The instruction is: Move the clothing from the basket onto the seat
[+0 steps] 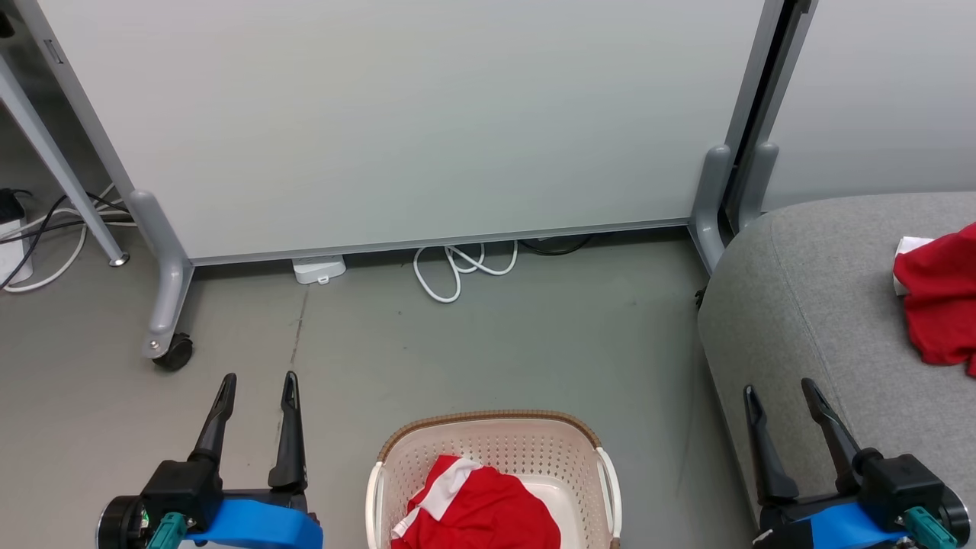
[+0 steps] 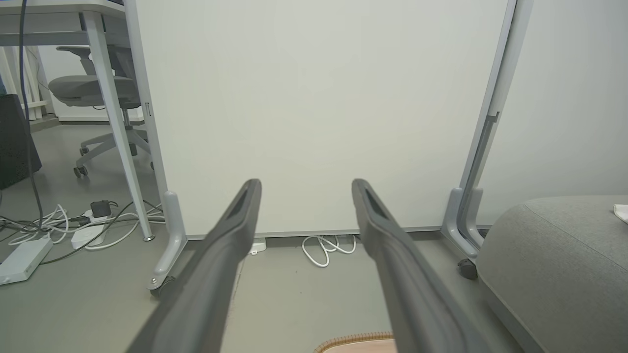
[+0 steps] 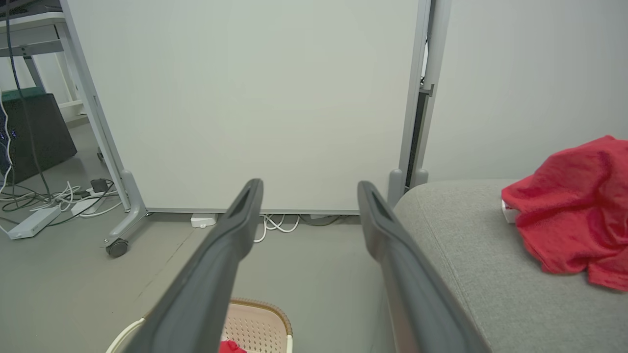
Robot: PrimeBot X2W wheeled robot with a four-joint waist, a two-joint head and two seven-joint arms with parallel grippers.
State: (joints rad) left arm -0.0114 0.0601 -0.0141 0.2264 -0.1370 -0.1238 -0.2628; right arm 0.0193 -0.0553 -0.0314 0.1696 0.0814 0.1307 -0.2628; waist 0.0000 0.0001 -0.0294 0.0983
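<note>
A cream basket (image 1: 488,446) with a brown rim stands on the floor at the bottom centre, and a red garment (image 1: 476,507) with white stripes lies crumpled in it. A second red piece of clothing (image 1: 942,301) rests on the grey seat (image 1: 808,305) at the right, also seen as a red heap (image 3: 574,215) in the right wrist view. My left gripper (image 1: 258,379) hangs open to the left of the basket, empty. My right gripper (image 1: 779,389) is open over the seat's left edge, empty. The basket's rim (image 2: 355,339) peeks in at the bottom of the left wrist view.
A pale partition panel (image 1: 396,122) on wheeled grey feet (image 1: 164,305) stands behind the basket. White cables (image 1: 461,267) and a small white box (image 1: 319,268) lie at its base. A desk leg (image 1: 57,164), a power strip (image 2: 24,257) and an office chair (image 2: 93,98) are at the left.
</note>
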